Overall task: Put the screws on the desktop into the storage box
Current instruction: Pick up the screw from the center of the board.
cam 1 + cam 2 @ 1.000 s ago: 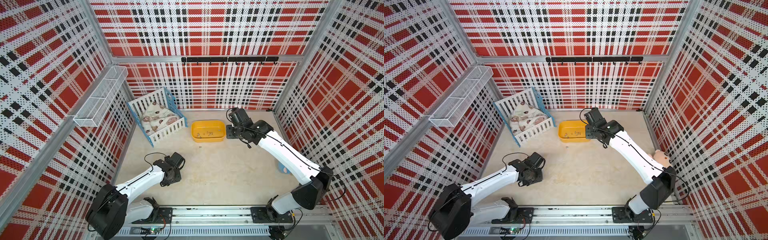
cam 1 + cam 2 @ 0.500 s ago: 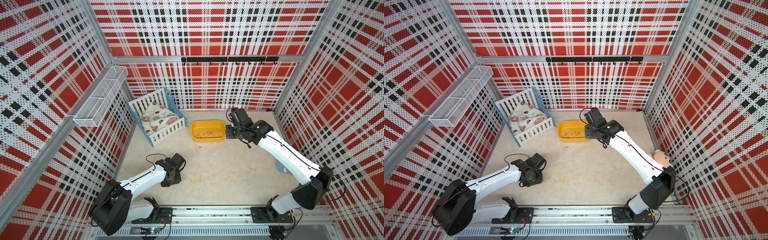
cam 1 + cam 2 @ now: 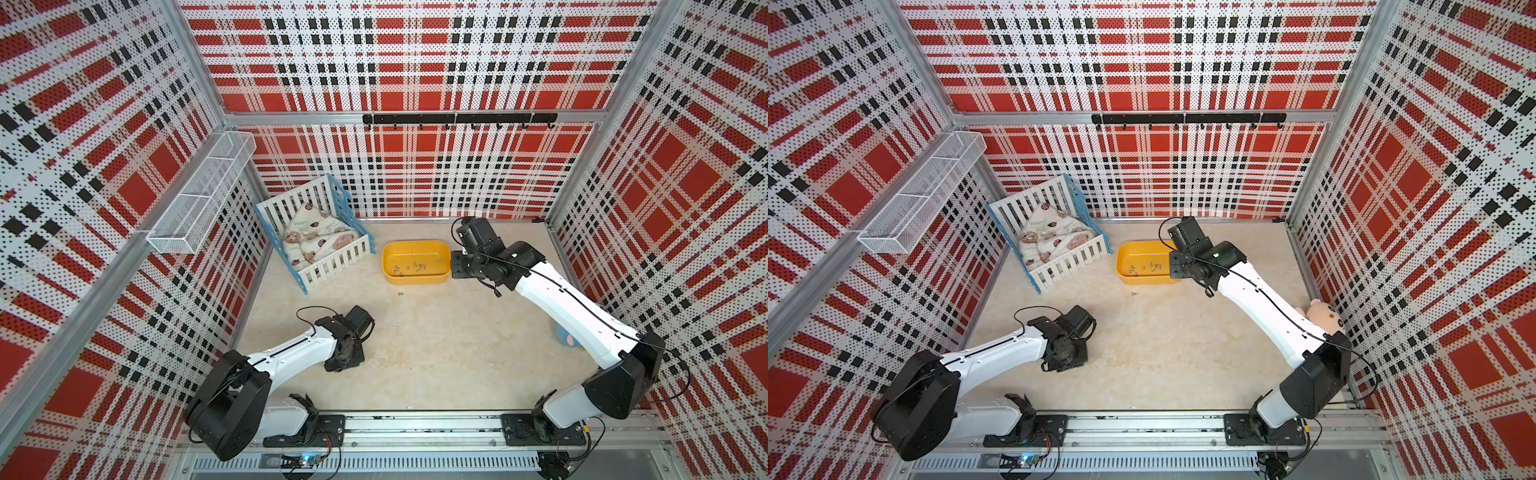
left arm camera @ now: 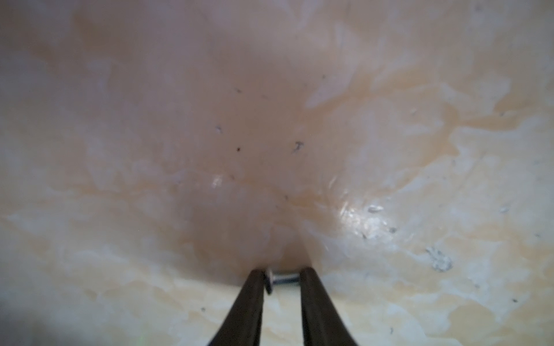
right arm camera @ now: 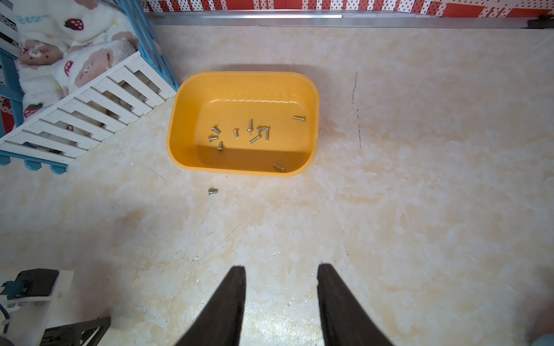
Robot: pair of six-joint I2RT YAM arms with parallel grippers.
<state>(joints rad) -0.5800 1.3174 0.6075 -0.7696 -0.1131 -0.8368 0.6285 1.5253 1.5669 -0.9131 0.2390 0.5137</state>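
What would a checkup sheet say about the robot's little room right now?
Surface: beige marble-look desktop, scratched and speckled.
Job's things: yellow storage box holds about ten screws; one loose screw lies on the desktop just outside it.
Clutter: white-and-blue crib with a bear-print blanket; pink plush toy beside the right arm.
Grippers: left tool pinches a second screw down at the desktop; right tool open, empty.
Cables: black cable loops over the left wrist; another runs along the right arm.
Surroundings: plaid pegboard walls, white wire basket, black hook rail.
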